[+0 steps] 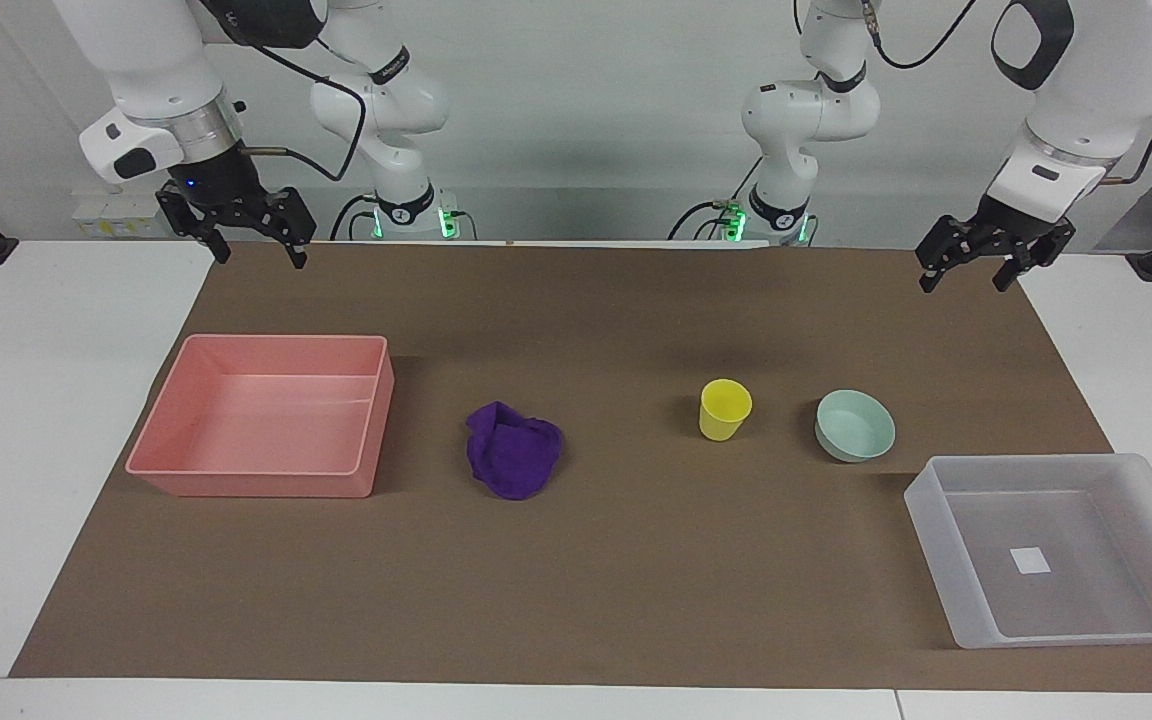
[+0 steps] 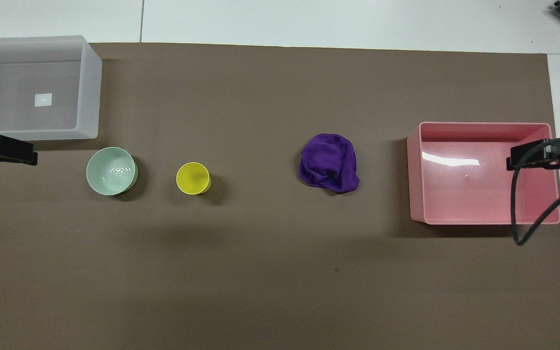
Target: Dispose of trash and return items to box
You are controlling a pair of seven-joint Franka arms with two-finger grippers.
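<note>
The trash, a crumpled deep purple cloth (image 1: pixel 514 450) (image 2: pixel 329 163), lies mid-mat. A yellow cup (image 1: pixel 725 408) (image 2: pixel 193 178) stands upright beside it, toward the left arm's end. Beside the cup sits a mint-green bowl (image 1: pixel 855 425) (image 2: pixel 112 170). The frosted white box (image 1: pixel 1086 520) (image 2: pixel 88 97) stands empty at the left arm's end, farther from the robots than the bowl. My left gripper (image 1: pixel 966 280) (image 2: pixel 3 149) hangs open, high over the mat's edge at that end. Over the mat's other end my right gripper (image 1: pixel 258 255) (image 2: pixel 537 156) hangs open and holds nothing.
A pink rectangular tray (image 1: pixel 266 485) (image 2: pixel 484 194) stands empty at the right arm's end, beside the cloth. A brown mat (image 1: pixel 636 580) covers most of the white table. A black cable (image 2: pixel 518 214) loops from the right arm over the tray.
</note>
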